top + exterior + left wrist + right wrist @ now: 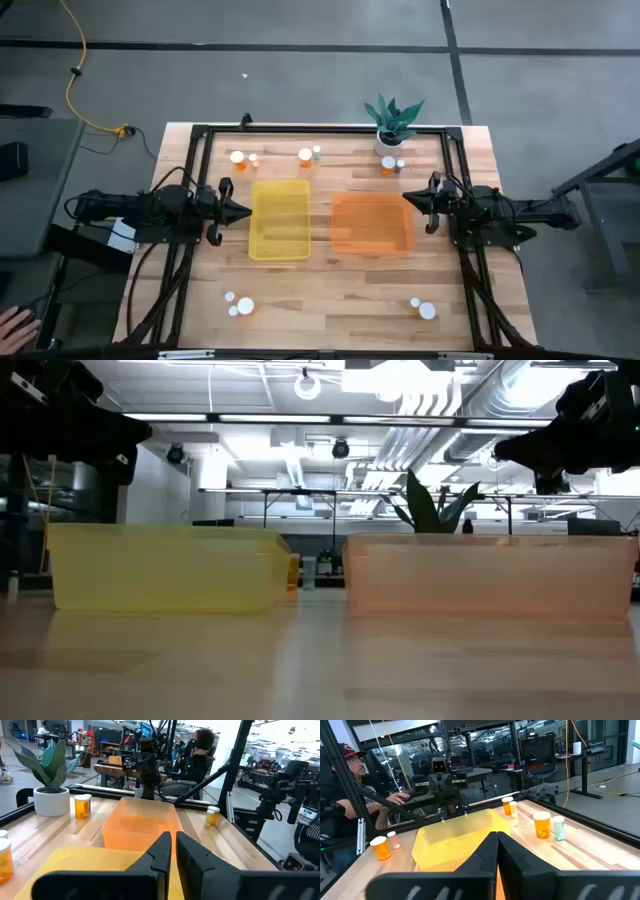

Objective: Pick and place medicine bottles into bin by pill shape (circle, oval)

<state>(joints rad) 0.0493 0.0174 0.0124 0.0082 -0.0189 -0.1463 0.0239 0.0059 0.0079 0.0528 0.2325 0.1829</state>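
The medicine bottles point(238, 157) stand in small groups near the desk point(330, 290) corners, none binned. Left gripper point(243, 211) and right gripper point(408, 200) hover narrow, empty. Bottles appear light, rigid, slick; grasp the body below the cap.

**benchwatcher:** anyone make out any writing in these? Labels on the small amber-orange pill bottles with white caps point(542, 825), maybe?

**pixelpete:** nope, nothing readable. The bottles show no legible print in any view, too small to tell. The translucent yellow plastic bin point(279, 219) and the translucent orange plastic bin point(372, 224) are both plain, no markings.

**benchwatcher:** what about the white plant pot point(51, 800)? Or the screens in the room behind?

**pixelpete:** pot's blank. Screens and gear back there are too blurry to read anything. No brand, number or sign I can make out.
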